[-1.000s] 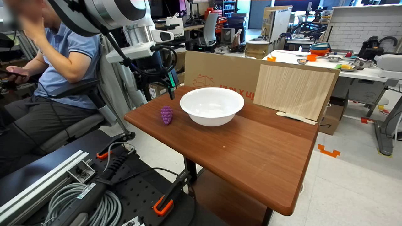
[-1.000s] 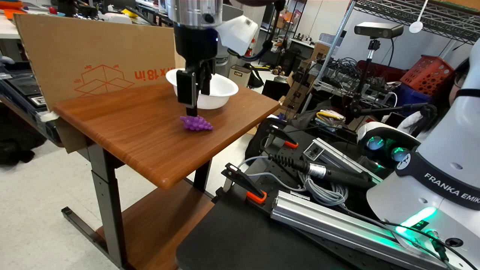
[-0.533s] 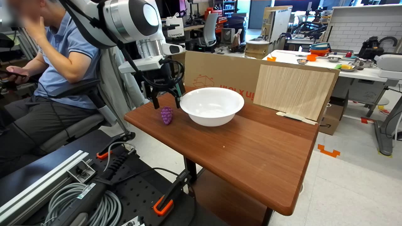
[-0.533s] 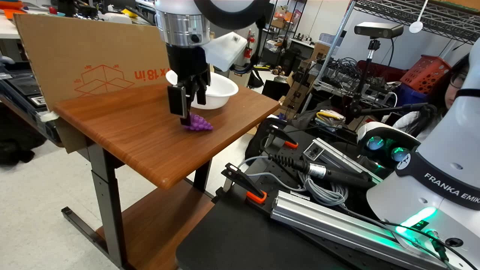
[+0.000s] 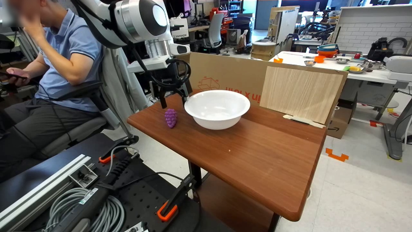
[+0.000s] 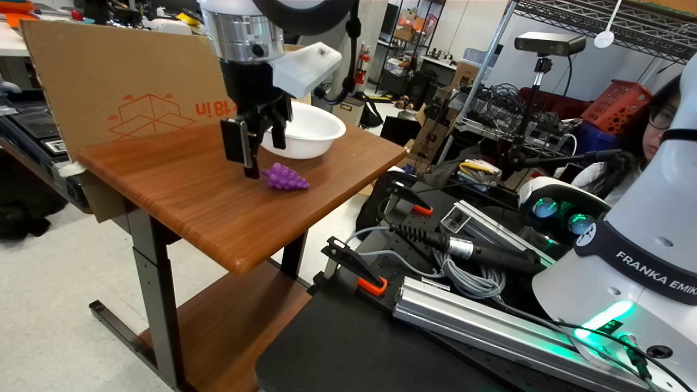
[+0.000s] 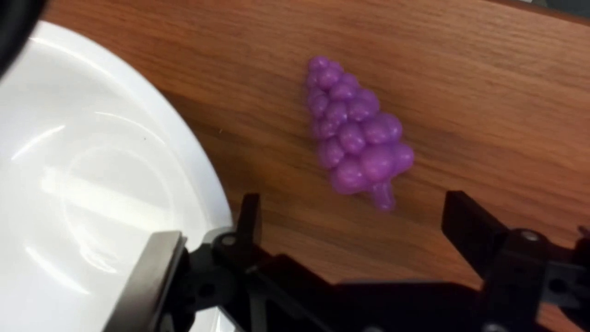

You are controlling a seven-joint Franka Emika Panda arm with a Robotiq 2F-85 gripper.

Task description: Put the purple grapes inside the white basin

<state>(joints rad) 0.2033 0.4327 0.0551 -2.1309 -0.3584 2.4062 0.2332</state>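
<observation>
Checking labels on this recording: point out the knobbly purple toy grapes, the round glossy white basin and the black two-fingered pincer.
Purple grapes (image 6: 285,177), an exterior view: cluster's middle.
White basin (image 5: 217,107), an exterior view: bare inside.
Pincer (image 7: 352,210), wrist view: midway between fingertips.

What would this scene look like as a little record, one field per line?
White basin: upright on the wooden table
Purple grapes: lying on the table beside the basin, not touching it
Gripper (the robot's pincer): jaws apart above the table, holding nothing
Gripper touching basin: cannot tell; they overlap in the wrist view
Job status: grapes not yet in the basin
</observation>
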